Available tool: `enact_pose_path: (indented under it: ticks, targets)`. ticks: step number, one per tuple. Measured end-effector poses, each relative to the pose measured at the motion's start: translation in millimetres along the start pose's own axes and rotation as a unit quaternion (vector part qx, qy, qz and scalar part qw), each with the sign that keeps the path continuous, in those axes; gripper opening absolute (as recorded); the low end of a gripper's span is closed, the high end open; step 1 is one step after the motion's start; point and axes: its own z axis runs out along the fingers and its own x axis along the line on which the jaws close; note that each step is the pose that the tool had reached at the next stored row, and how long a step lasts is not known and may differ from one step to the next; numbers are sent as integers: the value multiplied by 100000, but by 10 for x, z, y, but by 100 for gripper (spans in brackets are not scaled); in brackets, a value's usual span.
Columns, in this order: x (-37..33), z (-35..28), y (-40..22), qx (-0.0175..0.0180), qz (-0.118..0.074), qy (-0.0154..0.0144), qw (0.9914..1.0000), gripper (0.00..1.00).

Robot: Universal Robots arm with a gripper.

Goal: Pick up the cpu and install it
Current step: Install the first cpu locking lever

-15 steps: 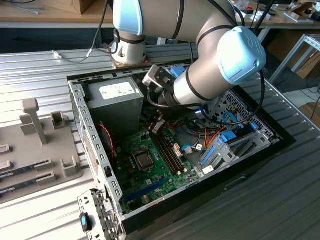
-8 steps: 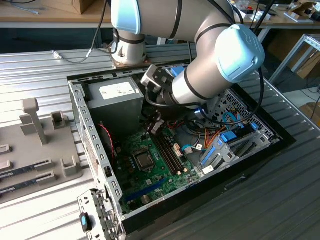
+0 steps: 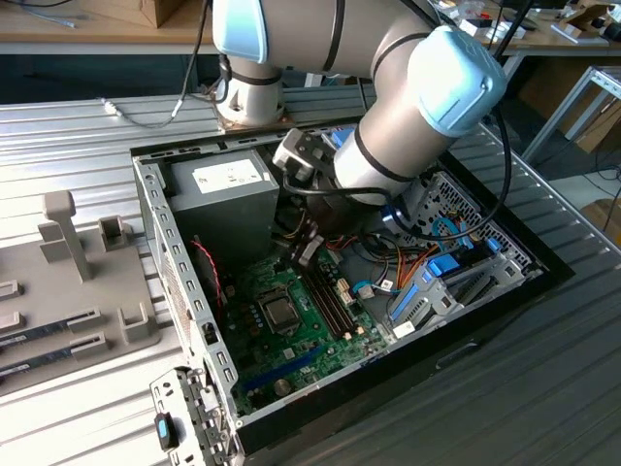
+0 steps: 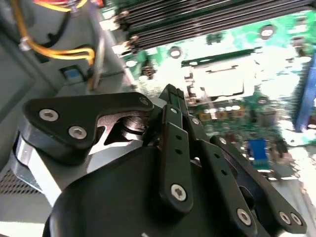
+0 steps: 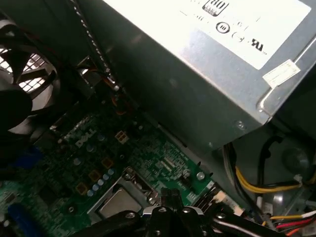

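Note:
The cpu [image 3: 279,311] is a small silvery square lying flat in the socket on the green motherboard [image 3: 291,354], inside the open computer case. It also shows as a pale square in both wrist views: cpu [image 4: 219,76], cpu [image 5: 117,203]. My gripper [image 3: 309,250] hangs a little above the board, at the far end of the memory slots [image 3: 330,296]. Its black fingers [image 4: 170,98] are pressed together at the tips, shut, with nothing visible between them. In the first wrist view the gripper [image 5: 169,196] stands just beside the cpu, apart from it.
The grey power supply [image 3: 228,194] fills the case's back corner close to the arm. Bundled yellow, orange and blue cables [image 3: 427,267] lie on the exterior view's right. A fan [image 5: 19,74] sits at the case wall. A grey fixture [image 3: 68,291] with memory sticks stands outside the case.

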Motion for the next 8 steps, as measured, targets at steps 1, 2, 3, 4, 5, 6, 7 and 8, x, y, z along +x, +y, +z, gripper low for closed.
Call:
enact_pose_path:
  ticks: [1, 2, 3, 4, 5, 6, 7, 8]
  targets:
    - [0, 0, 0, 1231, 373, 1219, 99984, 11]
    - [-1, 0, 0, 1642, 503, 1633, 99972, 11]
    - [0, 0, 0, 1664, 508, 1657, 99971, 11]
    - [0, -1, 0, 1675, 517, 1667, 99971, 11]
    - [0, 0, 0, 1726, 531, 1710, 99969, 11]
    - [1, -1, 0, 2310, 733, 2302, 99944, 11]
    - [1, 0, -2, 2582, 815, 2569, 99930, 11]
    - [1, 3, -4, 2760, 868, 2744, 99920, 11]
